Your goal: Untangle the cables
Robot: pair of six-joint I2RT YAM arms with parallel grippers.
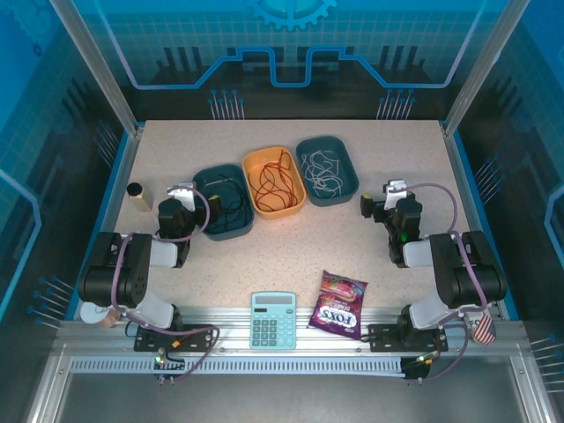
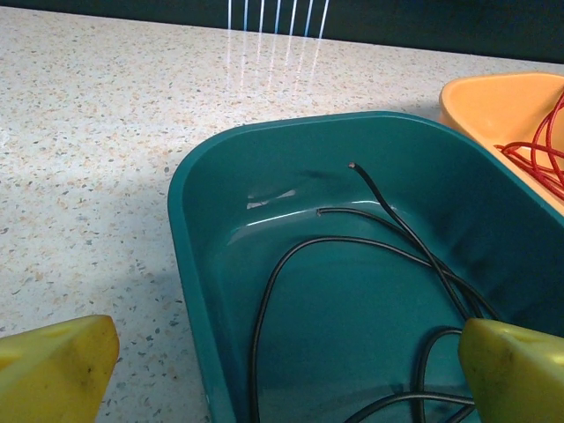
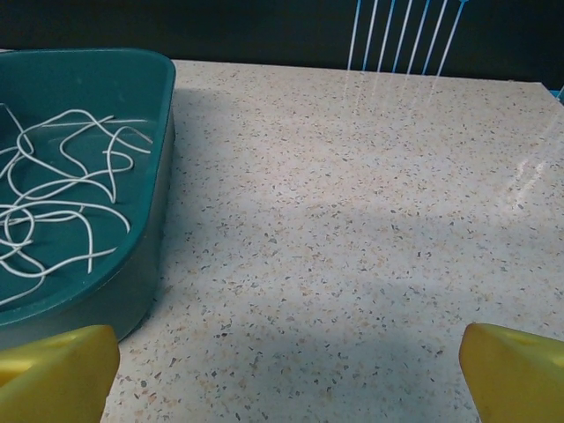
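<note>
- Top external: black cable (image 1: 231,204), red cable (image 1: 273,179) and white cable (image 1: 324,172) lie in separate trays; crossings too fine to read.
- Left wrist: left gripper (image 2: 282,370) spread wide, straddling left tray (image 2: 189,229) wall; black cable runs off frame; closing may pinch the rim.
- Right wrist: right gripper (image 3: 282,374) spread wide above table (image 3: 352,220); right tray (image 3: 154,229) cut off; a sweep may shove it.

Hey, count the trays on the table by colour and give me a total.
Teal trays: 2 (left teal tray, right teal tray)
Orange trays: 1 (orange tray)
Total: 3
</note>
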